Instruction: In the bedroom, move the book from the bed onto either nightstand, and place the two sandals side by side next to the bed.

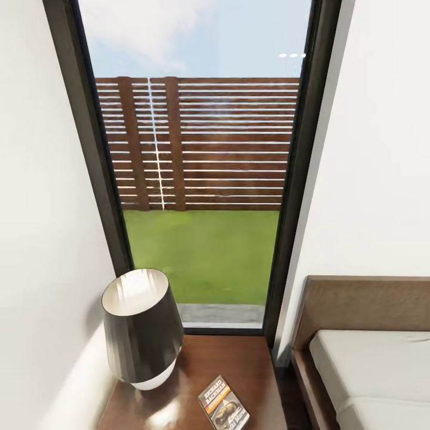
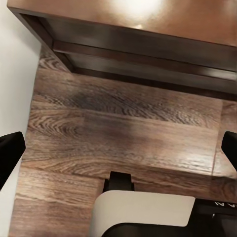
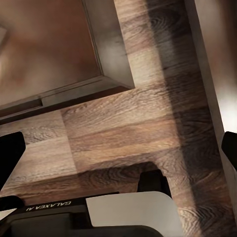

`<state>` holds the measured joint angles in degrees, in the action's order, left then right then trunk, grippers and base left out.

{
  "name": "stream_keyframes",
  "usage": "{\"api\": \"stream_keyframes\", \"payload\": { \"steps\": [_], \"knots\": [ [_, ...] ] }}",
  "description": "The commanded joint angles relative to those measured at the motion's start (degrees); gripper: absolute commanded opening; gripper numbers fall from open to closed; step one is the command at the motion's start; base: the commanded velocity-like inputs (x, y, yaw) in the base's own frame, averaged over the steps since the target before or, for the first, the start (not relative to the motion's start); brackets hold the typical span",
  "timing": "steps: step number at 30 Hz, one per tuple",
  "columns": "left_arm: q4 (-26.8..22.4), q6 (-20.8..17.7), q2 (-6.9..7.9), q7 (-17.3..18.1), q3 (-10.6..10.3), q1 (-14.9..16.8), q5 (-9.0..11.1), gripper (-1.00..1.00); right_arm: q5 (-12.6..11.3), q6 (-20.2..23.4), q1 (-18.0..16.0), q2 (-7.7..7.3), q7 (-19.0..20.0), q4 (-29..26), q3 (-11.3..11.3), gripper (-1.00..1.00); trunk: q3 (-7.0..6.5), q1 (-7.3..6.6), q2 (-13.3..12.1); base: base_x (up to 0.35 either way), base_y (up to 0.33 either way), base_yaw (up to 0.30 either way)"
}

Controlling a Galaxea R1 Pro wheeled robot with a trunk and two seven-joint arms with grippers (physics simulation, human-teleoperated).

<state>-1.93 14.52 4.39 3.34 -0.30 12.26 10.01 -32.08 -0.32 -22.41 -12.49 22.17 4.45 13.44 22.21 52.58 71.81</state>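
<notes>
The book, dark with an orange band and white lettering, lies flat on the glossy brown nightstand, near its front right. The bed with its pale mattress and brown headboard stands just right of the nightstand. My left gripper is open over the wood-plank floor in front of the nightstand, with nothing between its fingers. My right gripper is open too, above the floor strip beside the nightstand. The sandals are out of view.
A black-shaded lamp with a white base stands on the nightstand's left half. Behind it a tall dark-framed window shows grass and a slatted fence. White walls close in on both sides. A narrow floor gap separates nightstand and bed frame.
</notes>
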Motion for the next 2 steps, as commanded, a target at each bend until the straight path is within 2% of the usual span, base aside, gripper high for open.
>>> {"api": "stream_keyframes", "payload": {
  "steps": [1, 2],
  "knots": [
    [0.1, 0.2, 0.01, 0.3, -0.1, 0.0, 0.5, 1.00, -0.6, 0.0, -0.1, 0.01, 0.4, 0.2, 0.4, 1.00, 0.06, 0.00, 0.0, 0.000, 0.000, 0.000],
    [0.1, 0.2, 0.03, 0.3, -0.1, 0.0, 0.5, 1.00, -0.6, 0.0, -0.1, -0.01, 0.4, 0.2, 0.4, 1.00, 0.06, 0.00, 0.0, 0.000, 0.000, 0.000]
  ]
}}
